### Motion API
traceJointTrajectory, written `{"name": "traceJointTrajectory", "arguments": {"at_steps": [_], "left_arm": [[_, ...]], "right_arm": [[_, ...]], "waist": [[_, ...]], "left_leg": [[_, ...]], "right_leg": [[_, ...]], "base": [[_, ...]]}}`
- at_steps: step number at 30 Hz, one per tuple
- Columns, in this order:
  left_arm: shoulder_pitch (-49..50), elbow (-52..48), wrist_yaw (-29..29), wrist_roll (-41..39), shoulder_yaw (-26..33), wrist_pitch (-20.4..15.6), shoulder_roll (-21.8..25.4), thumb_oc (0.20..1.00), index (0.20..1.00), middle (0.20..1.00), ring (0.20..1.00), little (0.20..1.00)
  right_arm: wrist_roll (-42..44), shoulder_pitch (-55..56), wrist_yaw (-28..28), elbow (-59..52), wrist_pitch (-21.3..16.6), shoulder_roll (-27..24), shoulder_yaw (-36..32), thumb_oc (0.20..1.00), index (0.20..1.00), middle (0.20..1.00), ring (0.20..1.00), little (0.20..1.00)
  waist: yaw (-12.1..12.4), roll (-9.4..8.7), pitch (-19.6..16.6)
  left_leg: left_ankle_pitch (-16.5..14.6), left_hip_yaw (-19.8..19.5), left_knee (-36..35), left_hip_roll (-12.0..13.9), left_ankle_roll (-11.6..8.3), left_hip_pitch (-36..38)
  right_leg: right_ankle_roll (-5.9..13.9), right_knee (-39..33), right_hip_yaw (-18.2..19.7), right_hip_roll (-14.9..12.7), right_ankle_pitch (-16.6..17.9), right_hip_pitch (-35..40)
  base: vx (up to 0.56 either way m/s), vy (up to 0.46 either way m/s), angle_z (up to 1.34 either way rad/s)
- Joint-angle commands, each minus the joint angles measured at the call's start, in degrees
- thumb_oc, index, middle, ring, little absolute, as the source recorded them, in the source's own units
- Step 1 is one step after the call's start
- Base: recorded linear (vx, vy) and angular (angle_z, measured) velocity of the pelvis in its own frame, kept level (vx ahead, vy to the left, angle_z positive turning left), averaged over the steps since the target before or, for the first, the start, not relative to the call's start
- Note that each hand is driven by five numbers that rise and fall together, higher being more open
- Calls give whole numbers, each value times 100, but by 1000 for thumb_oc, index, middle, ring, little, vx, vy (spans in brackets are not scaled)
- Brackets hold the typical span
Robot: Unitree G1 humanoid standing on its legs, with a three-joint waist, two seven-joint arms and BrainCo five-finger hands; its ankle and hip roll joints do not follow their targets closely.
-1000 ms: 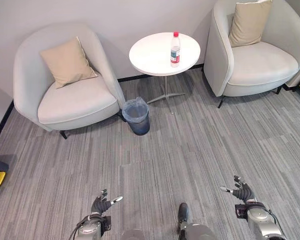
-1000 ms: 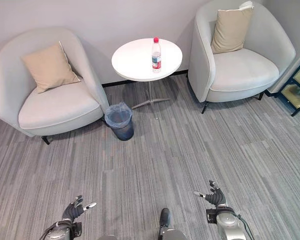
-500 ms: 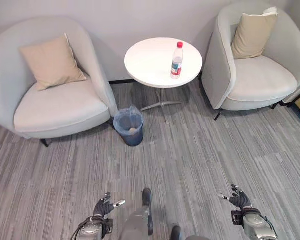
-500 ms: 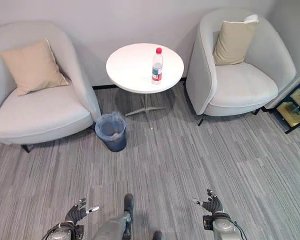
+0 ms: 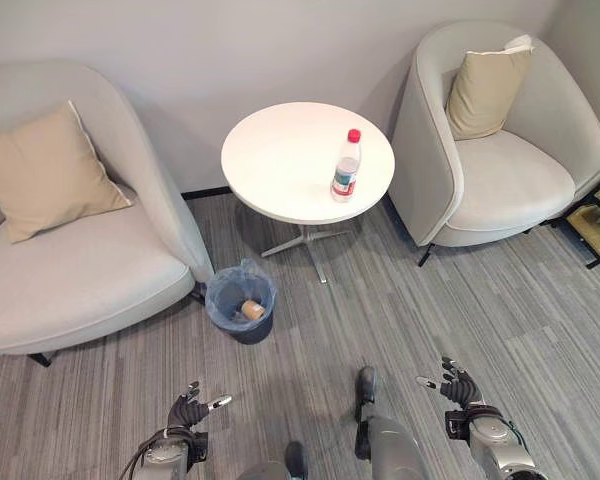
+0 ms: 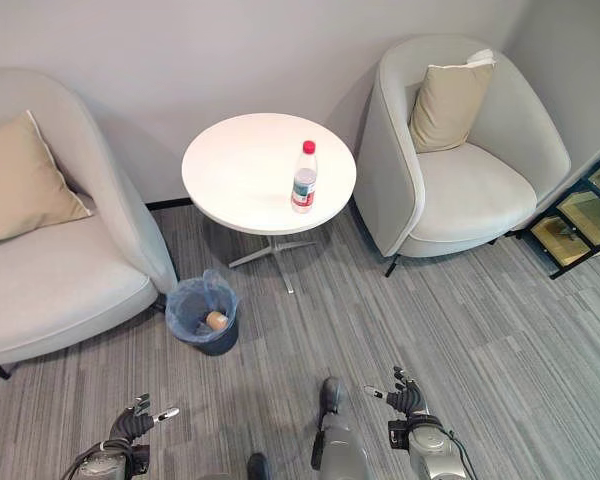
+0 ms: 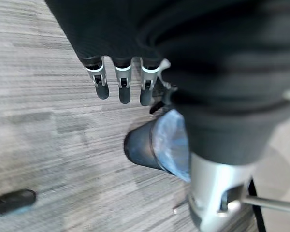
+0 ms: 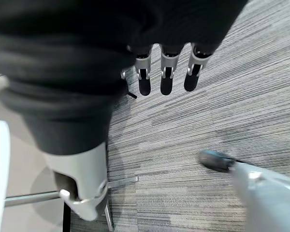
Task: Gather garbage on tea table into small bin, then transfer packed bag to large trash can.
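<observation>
Round white counter (image 5: 280,165) carries one clear plastic bottle with red cap (image 5: 346,166), upright, toward its right edge. Small dark bin lined with a blue plastic bag (image 5: 240,302) sits on the grey striped carpet by the counter's base, just beside the left grey armchair (image 5: 70,270); a tan cylindrical item (image 5: 251,310) lies inside. Left hand (image 5: 189,411) and right hand (image 5: 453,384) hang low over the carpet, fingers straight, holding nothing, well apart from the counter.
</observation>
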Motion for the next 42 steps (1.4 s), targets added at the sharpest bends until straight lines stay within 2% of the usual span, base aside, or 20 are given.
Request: {"name": "traceJointTrajectory", "arguments": {"at_steps": [1, 3, 4, 5, 7, 10, 12, 13, 17, 22, 24, 27, 32, 36, 41, 42], "left_arm": [[-111, -372, 8, 27, -43, -242, 84, 1000, 1000, 1000, 1000, 1000], [-113, -358, 8, -42, -94, -216, 11, 1000, 1000, 1000, 1000, 1000], [-141, -381, -10, -83, -128, -211, -14, 1000, 1000, 1000, 1000, 1000], [-230, -352, -70, -111, -202, -203, -43, 1000, 1000, 1000, 1000, 1000], [-261, -282, -101, -123, -218, -198, -55, 1000, 1000, 1000, 1000, 1000], [-414, -232, -180, -31, -409, -150, -65, 1000, 1000, 1000, 1000, 1000], [-477, -246, -163, 7, -465, -127, -24, 1000, 1000, 1000, 1000, 1000], [-413, -320, -151, -11, -420, -120, 19, 1000, 1000, 1000, 1000, 1000], [-256, -348, -163, 8, -325, -98, 26, 1000, 1000, 1000, 1000, 1000], [-239, -264, -114, 0, -92, -109, 234, 1000, 1000, 1000, 1000, 1000], [-258, -213, -111, 0, -50, -120, 294, 1000, 1000, 1000, 1000, 1000], [-262, -165, -88, 6, -38, -132, 318, 1000, 1000, 1000, 1000, 1000], [-265, -104, -94, -25, -30, -148, 265, 1000, 1000, 1000, 1000, 1000], [-207, -91, -164, 36, -43, -90, 232, 1000, 1000, 1000, 1000, 1000], [-268, -221, -166, 77, -69, -78, 220, 1000, 1000, 1000, 1000, 1000], [-294, -260, -157, 99, -92, -92, 186, 1000, 1000, 1000, 1000, 1000]], "right_arm": [[-38, -101, 24, -215, -115, -382, -22, 1000, 1000, 1000, 1000, 1000], [-28, -45, 2, -219, -166, -431, -77, 1000, 1000, 1000, 1000, 1000], [-7, -33, 7, -238, -189, -464, -77, 1000, 1000, 1000, 1000, 1000], [67, 3, -13, -238, -211, -534, -88, 1000, 1000, 1000, 1000, 1000], [74, -8, 2, -174, -189, -572, -66, 1000, 1000, 1000, 1000, 1000], [212, -22, -33, -44, -191, -619, -154, 1000, 1000, 1000, 1000, 1000], [296, -61, -91, -5, -183, -541, -141, 1000, 1000, 1000, 1000, 1000], [264, -57, -90, -38, -164, -495, -101, 1000, 1000, 1000, 1000, 1000], [72, -56, -44, -84, -131, -402, -29, 1000, 1000, 1000, 1000, 1000], [-151, -199, 20, -129, -58, -323, 138, 1000, 1000, 1000, 1000, 1000], [-182, -264, 45, -70, -43, -301, 176, 1000, 1000, 1000, 1000, 1000], [-185, -275, 48, -86, -54, -315, 173, 1000, 1000, 1000, 1000, 1000], [-249, -264, 41, -18, -54, -394, 194, 1000, 1000, 1000, 1000, 1000], [-600, -144, 104, -632, -100, -595, 348, 1000, 1000, 1000, 1000, 1000], [-925, -41, 57, -1307, -161, -827, 333, 1000, 1000, 1000, 1000, 1000], [-1037, -36, 17, -1474, -181, -917, 341, 1000, 1000, 1000, 1000, 1000]], "waist": [[-119, 177, 99], [-181, 269, 26], [-201, 296, 20], [-248, 296, 5], [-253, 327, -13], [-193, 214, 7], [-45, 159, 99], [76, 154, 112], [150, 132, 63], [339, 8, -20], [364, 13, -54], [317, 45, -76], [245, -3, -82], [263, 6, -134], [228, 0, 34], [191, -7, 100]], "left_leg": [[-508, -852, 515, 407, -449, 143], [-199, -962, 704, 634, -654, 74], [66, -978, 891, 739, -771, -27], [450, -821, 1277, 971, -899, -236], [636, -763, 1337, 1099, -928, -278], [396, -573, 742, 913, -806, -928], [877, -474, 470, 805, -825, -1621], [965, -483, 423, 793, -819, -1750], [825, -529, 549, 722, -706, -1658], [413, -405, 818, 537, -423, -1503], [344, -387, 797, 519, -353, -1424], [305, -447, 728, 468, -313, -1279], [427, -564, 551, 456, -386, -1073], [786, -759, 210, 571, -573, -1059], [910, -759, 634, 564, -741, -1576], [857, -542, 808, 658, -759, -1628]], "right_leg": [[-10, 182, 121, 234, 90, 628], [-142, 265, -1, 286, 52, 712], [-209, 298, -102, 309, 15, 761], [-353, 237, -328, 362, -166, 953], [-436, 135, -396, 485, -353, 1169], [-440, -165, -538, 429, -656, 1642], [-464, -225, -527, 493, -813, 2040], [-456, -148, -397, 544, -949, 2201], [-370, 155, -275, 433, -1078, 2381], [-151, 742, 5, 209, -1035, 2192], [-106, 957, 64, 190, -994, 2059], [-111, 1113, 271, 313, -937, 1832], [-257, 571, 385, 503, -943, 1999], [-423, 148, 219, 655, -989, 2251], [-514, 27, -67, 638, -1032, 2251], [-524, 65, -192, 578, -1015, 2192]], "base": [[373, -224, 100], [373, -291, 120], [375, -362, 76], [364, -330, 71], [301, -213, 81], [288, -62, 34], [410, 91, 74], [421, 191, 37], [263, 171, -54], [190, 170, -74], [108, 79, -28], [72, 27, 33], [27, -93, 49], [-49, -181, 27], [-121, -96, 64], [-127, 20, 86]]}}
